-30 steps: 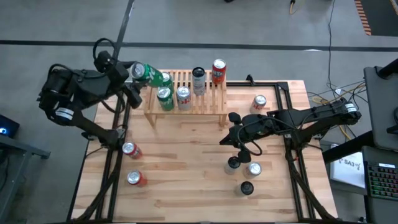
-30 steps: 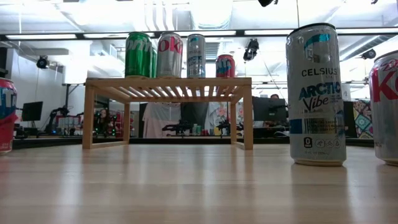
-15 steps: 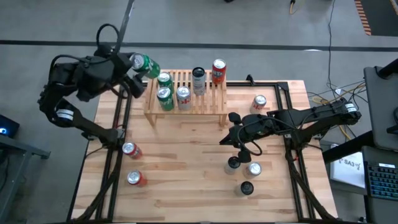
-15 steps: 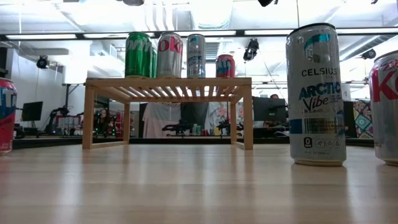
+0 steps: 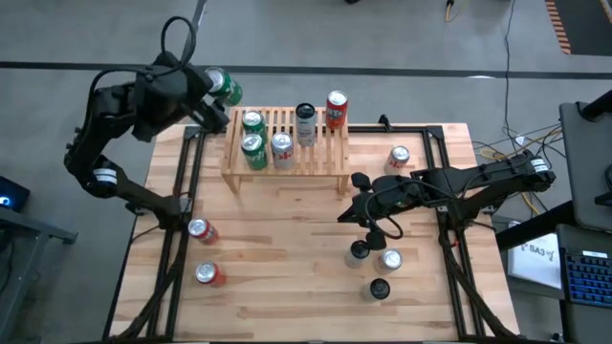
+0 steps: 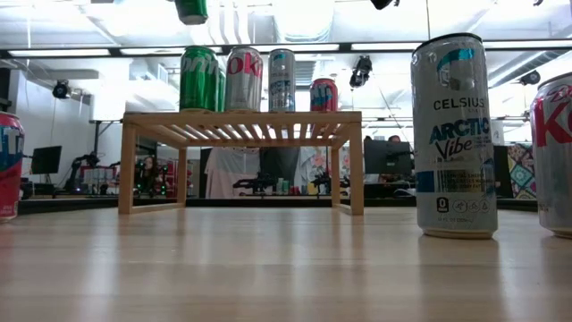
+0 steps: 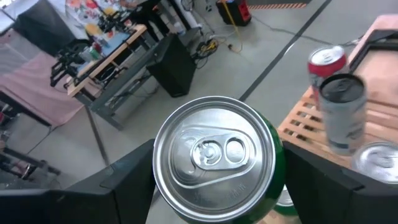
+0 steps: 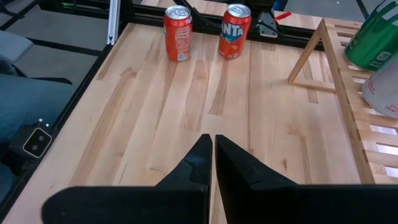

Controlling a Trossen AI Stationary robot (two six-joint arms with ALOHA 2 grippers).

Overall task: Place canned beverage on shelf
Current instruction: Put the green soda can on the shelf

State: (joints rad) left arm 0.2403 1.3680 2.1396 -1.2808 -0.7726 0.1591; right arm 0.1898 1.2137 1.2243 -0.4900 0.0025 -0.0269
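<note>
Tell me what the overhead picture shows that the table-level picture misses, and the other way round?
Only overhead: both arms, the left gripper holding a green can beside the shelf, the right gripper shut above the table.
Only table-level: the tall can's label and the room behind.
Both: the shelf with its cans.

I've swung the left gripper [image 5: 212, 88] and its green can [image 5: 226, 89] away, off the shelf's [image 5: 287, 153] left end.

"CELSIUS ARCTIC Vibe" on the tall silver can [image 6: 453, 134]; "Fanta" on the orange can [image 8: 235, 30].
</note>
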